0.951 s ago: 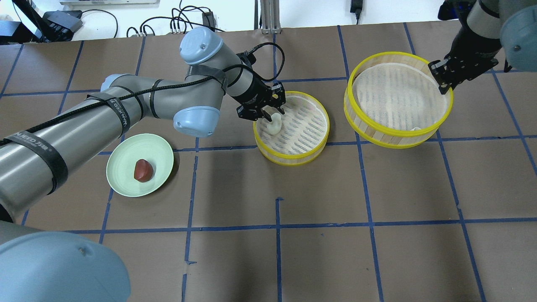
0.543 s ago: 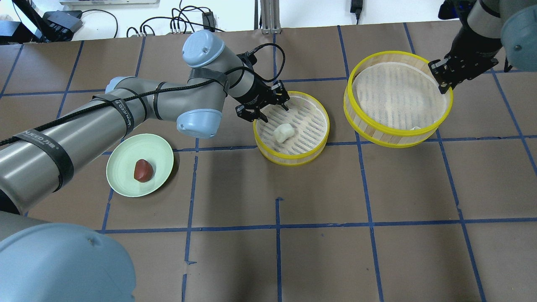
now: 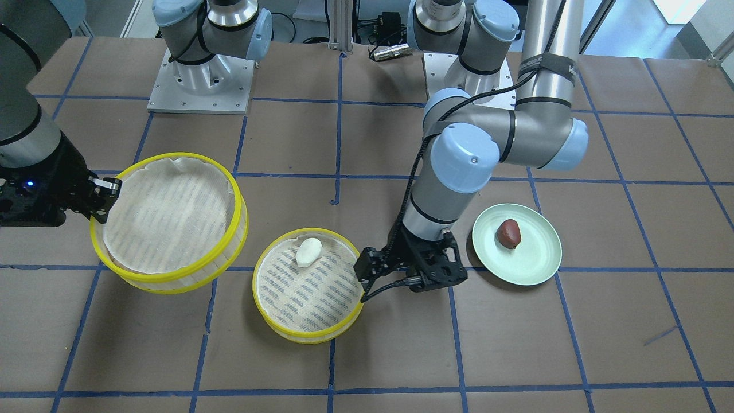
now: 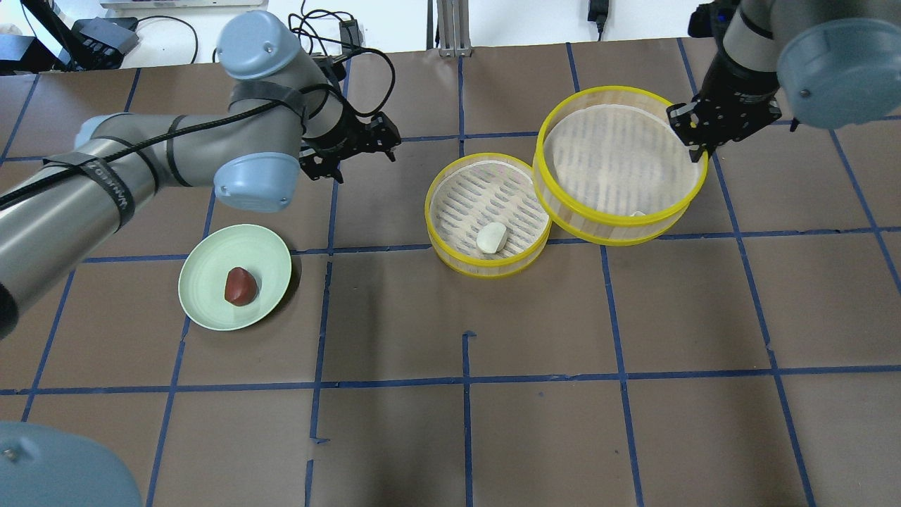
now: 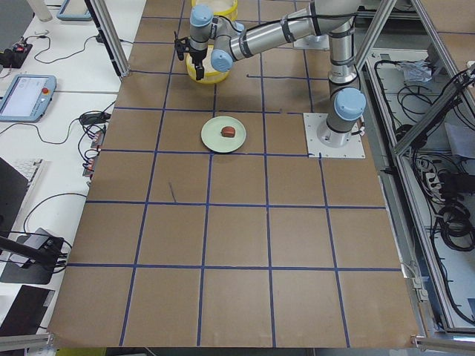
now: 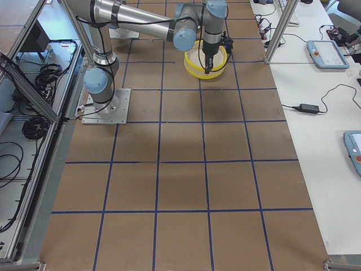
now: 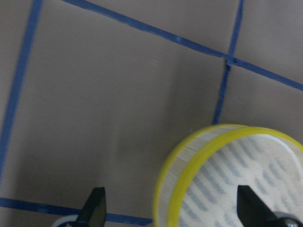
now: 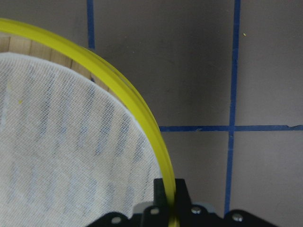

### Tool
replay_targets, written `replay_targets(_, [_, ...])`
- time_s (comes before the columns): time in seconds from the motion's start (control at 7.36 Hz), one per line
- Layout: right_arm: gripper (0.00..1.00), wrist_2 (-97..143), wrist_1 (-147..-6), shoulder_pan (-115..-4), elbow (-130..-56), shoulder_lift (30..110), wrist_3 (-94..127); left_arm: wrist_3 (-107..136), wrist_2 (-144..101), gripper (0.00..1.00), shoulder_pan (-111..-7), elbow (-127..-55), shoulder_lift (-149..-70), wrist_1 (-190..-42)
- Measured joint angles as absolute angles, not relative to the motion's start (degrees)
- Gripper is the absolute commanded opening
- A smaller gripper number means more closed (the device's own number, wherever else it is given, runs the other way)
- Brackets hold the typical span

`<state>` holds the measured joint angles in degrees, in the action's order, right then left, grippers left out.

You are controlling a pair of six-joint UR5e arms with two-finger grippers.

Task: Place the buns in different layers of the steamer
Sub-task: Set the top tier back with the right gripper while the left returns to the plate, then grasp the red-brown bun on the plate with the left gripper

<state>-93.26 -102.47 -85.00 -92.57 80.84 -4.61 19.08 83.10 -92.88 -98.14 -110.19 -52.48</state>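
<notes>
Right jaws tight on tray rim (image 8: 142,116)

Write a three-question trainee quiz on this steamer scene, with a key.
1. True or false: the white bun lies in the steamer tray that no gripper holds.
2. What does the red-brown bun rest on?
3. The right gripper is shut on: A) the red-brown bun; B) the second tray's rim; C) nothing.
Key: 1 true; 2 the green plate; 3 B.
</notes>
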Motion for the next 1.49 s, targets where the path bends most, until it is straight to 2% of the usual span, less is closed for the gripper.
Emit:
replay_targets(0.41, [0.1,-93.4,-106.9,-92.9,-92.6,76.6,5.9,3.1,86.3,0.96,-82.2,-104.8,-107.6,-55.8])
replay_targets(0.54, [0.1,-93.6,-108.4,-95.4,-92.7,75.2,8.5,-0.7,86.5,0.92,-79.7,-106.5,-106.9,-55.9])
replay_targets(1.22, [0.1,-93.7,-109.5,-98.0,-93.6,74.1,12.2,-8.2,89.6,0.9,-75.0,-114.2,-106.4,-56.1])
replay_targets(1.36, [0.1,-93.7,-109.5,-98.0,-93.7,74.1,12.4,-8.4,89.8,0.78,-74.7,-115.1,-106.3,-56.1])
replay_targets(1.49, [0.1,-93.6,-109.4,-98.1,-93.9,74.1,12.5,-8.5,89.9,0.59,-74.6,-115.6,-106.3,-56.1])
